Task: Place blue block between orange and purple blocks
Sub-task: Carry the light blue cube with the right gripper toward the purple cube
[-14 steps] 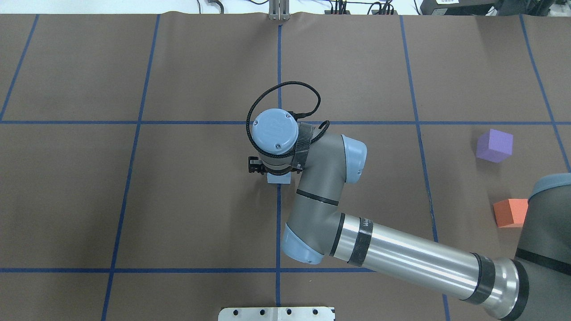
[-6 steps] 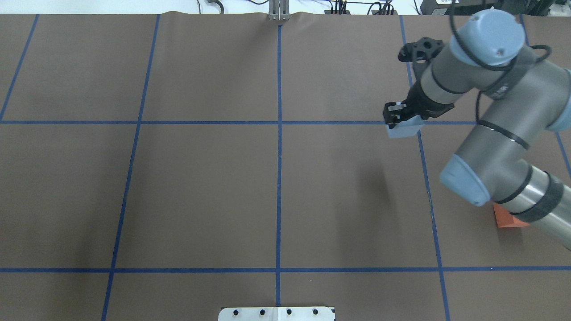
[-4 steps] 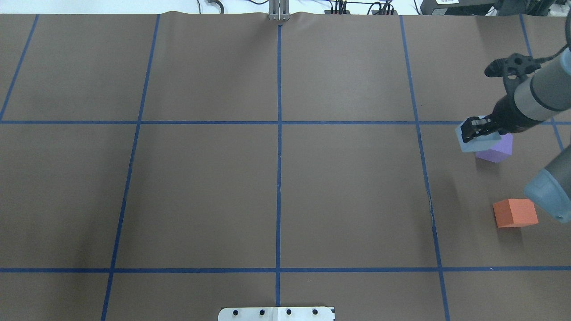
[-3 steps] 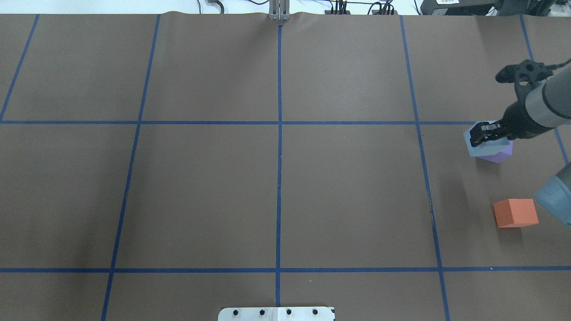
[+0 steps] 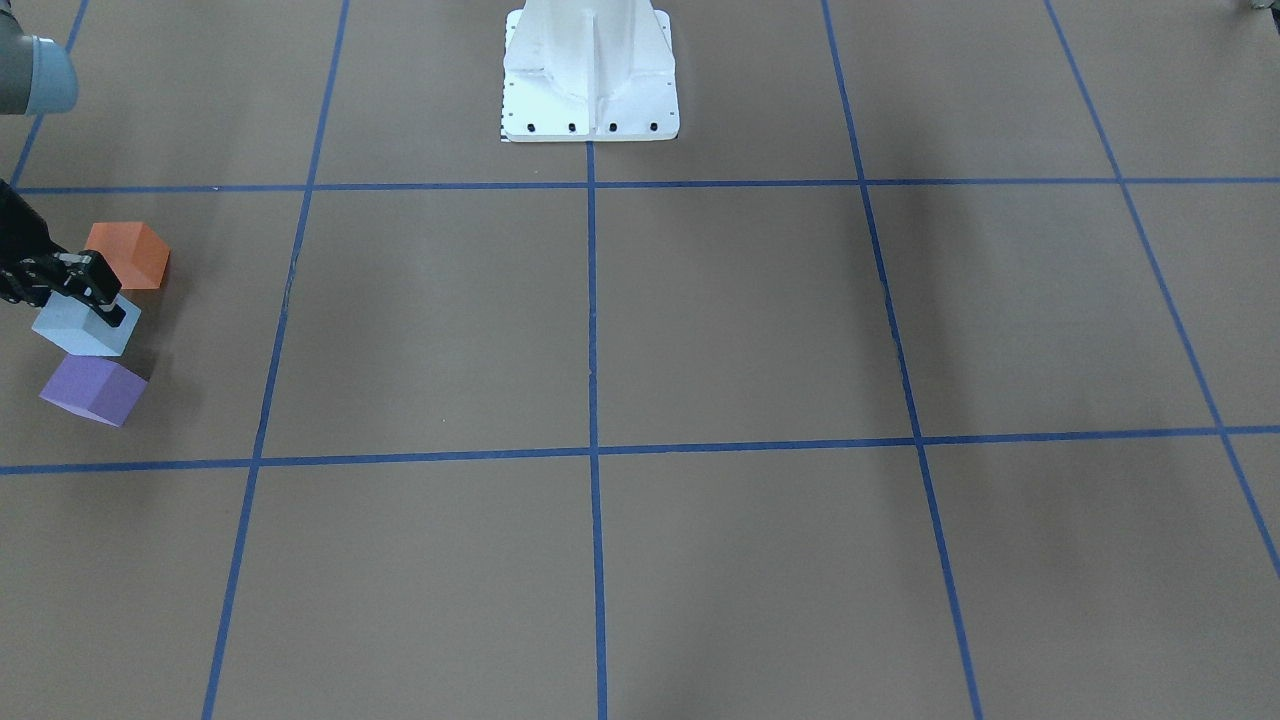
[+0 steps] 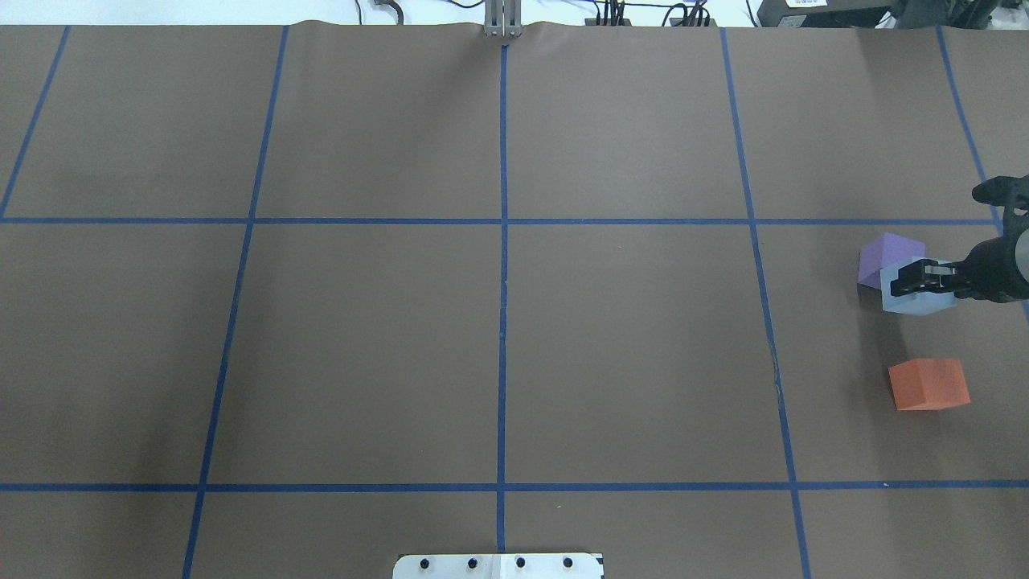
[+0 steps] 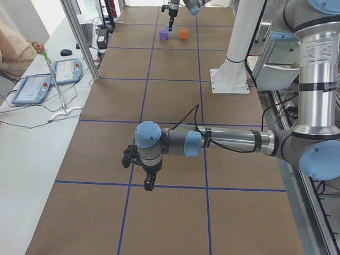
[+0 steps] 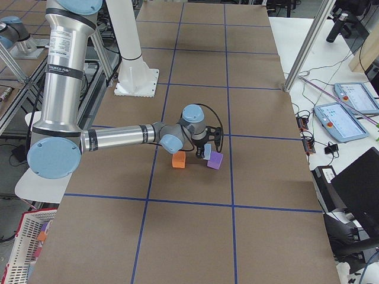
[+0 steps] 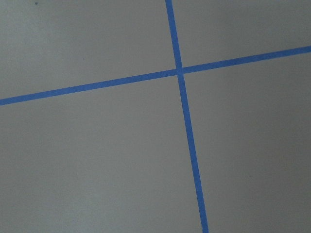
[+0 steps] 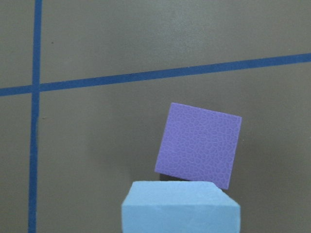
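My right gripper [image 6: 916, 281] is shut on the light blue block [image 6: 916, 302], near the table's right edge. The blue block overlaps the near corner of the purple block [image 6: 883, 255], and the orange block [image 6: 928, 384] lies nearer the robot. In the front view the blue block [image 5: 78, 330] sits in line between the orange block [image 5: 130, 252] and the purple block [image 5: 92, 390]. The right wrist view shows the blue block [image 10: 180, 208] just below the purple block [image 10: 199, 144]. My left gripper [image 7: 146, 182] shows only in the exterior left view, pointing down over the table; I cannot tell whether it is open or shut.
Brown table cover with a blue tape grid. The white robot base plate [image 6: 498, 565] is at the near middle edge. Tablets [image 7: 32, 87] and a seated person [image 7: 13, 50] are beside the table. A red basket [image 8: 23, 248] stands off the table by the robot.
My right gripper has carried the blue block from the table's centre to the right, over the purple block, and now back toward the robot into the gap before the orange block.
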Action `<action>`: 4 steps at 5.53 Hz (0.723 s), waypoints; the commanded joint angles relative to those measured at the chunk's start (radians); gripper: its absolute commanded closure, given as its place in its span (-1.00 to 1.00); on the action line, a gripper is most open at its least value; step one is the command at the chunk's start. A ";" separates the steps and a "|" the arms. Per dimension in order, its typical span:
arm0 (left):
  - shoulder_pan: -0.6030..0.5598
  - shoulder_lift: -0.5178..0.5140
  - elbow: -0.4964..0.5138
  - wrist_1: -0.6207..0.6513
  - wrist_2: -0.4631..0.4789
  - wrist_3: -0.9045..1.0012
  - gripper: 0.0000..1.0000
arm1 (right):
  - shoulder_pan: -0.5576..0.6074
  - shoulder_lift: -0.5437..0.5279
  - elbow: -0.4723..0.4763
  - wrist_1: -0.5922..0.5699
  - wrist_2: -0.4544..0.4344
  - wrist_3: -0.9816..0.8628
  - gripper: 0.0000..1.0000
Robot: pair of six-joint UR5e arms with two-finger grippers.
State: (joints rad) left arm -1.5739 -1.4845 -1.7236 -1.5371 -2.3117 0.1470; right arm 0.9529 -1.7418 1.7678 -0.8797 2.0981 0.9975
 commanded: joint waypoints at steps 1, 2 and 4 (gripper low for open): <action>0.000 0.001 -0.004 0.000 0.000 0.000 -1.00 | -0.083 -0.007 -0.019 0.018 -0.047 0.004 1.00; 0.000 0.000 -0.004 0.000 0.000 0.000 -1.00 | -0.092 -0.008 -0.018 0.016 -0.055 -0.008 0.66; 0.000 0.000 -0.005 0.000 0.000 0.000 -1.00 | -0.082 -0.028 -0.016 0.010 -0.038 -0.138 -0.99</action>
State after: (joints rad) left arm -1.5739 -1.4848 -1.7284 -1.5371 -2.3125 0.1472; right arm 0.8669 -1.7576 1.7505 -0.8671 2.0502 0.9226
